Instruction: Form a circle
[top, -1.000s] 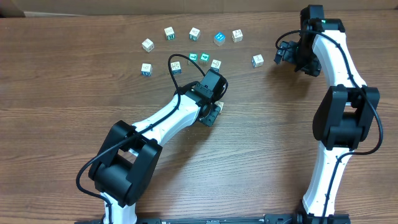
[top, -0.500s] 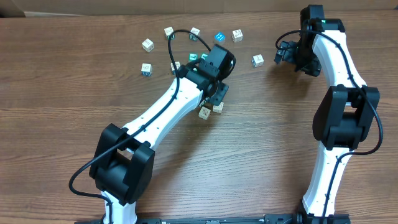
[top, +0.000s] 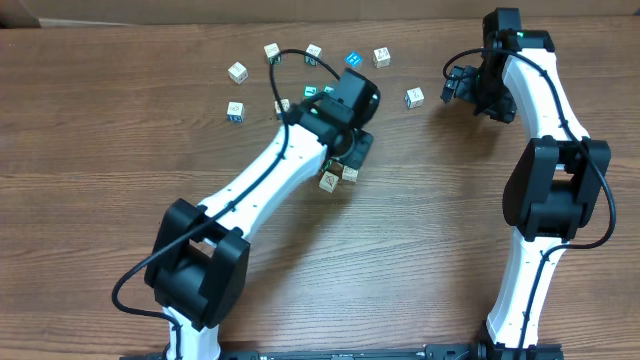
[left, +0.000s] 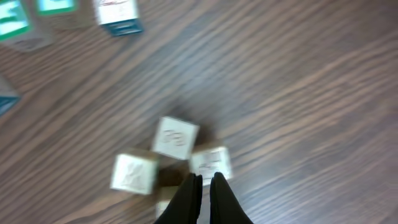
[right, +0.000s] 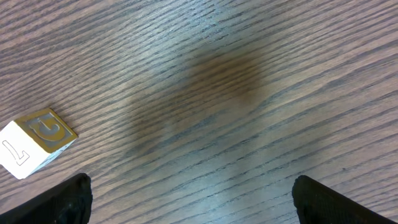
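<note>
Small whitish letter cubes lie in a loose arc at the far middle of the table, from one cube on the left to another on the right; no closed circle shows. Two more cubes sit together just nearer than my left gripper. In the left wrist view that gripper is shut with nothing between its tips, hovering over a tight cluster of cubes. My right gripper stands wide open above bare wood, with one cube to its left.
The wooden table runs to a light wall strip at the far edge. A bright-blue cube lies among the far cubes. The right arm's base stands at the near right.
The left arm swung toward the far side, leaving the small cluster of cubes behind it. Its jaws then closed empty. The right arm has not moved.
</note>
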